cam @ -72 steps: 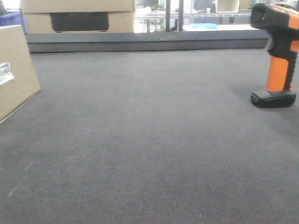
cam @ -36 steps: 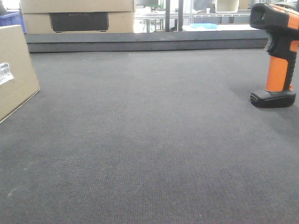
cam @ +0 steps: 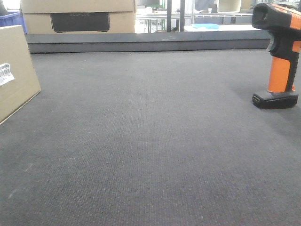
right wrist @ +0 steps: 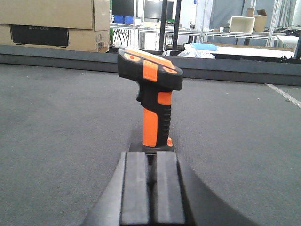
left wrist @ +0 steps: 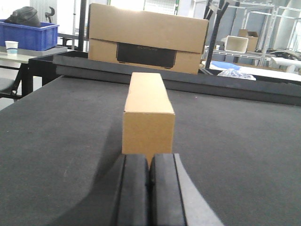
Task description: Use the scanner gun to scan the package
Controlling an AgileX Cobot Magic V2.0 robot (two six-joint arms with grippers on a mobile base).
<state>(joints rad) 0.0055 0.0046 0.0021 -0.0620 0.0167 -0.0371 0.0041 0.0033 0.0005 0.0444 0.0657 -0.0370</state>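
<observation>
On the dark mat (cam: 150, 141), left gripper (left wrist: 149, 176) sits low with fingers pressed together on nothing, package (left wrist: 147, 115) upright just ahead, end-on. Right gripper (right wrist: 150, 172) likewise low, fingers nearly touching and empty, scanner gun (right wrist: 153, 101) standing upright on its base right in front. Large cardboard box (left wrist: 146, 38) with dark panel sits beyond the mat's far raised edge (cam: 141, 41); nothing between grippers and targets.

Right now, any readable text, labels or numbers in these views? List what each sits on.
White barcode label on the package: bars and print too small to read.
Embossed wording on the dark panel of the larger cardboard box: too faint and blurred to read.
Scanner gun: no text visible.
Nothing else carries readable text.
</observation>
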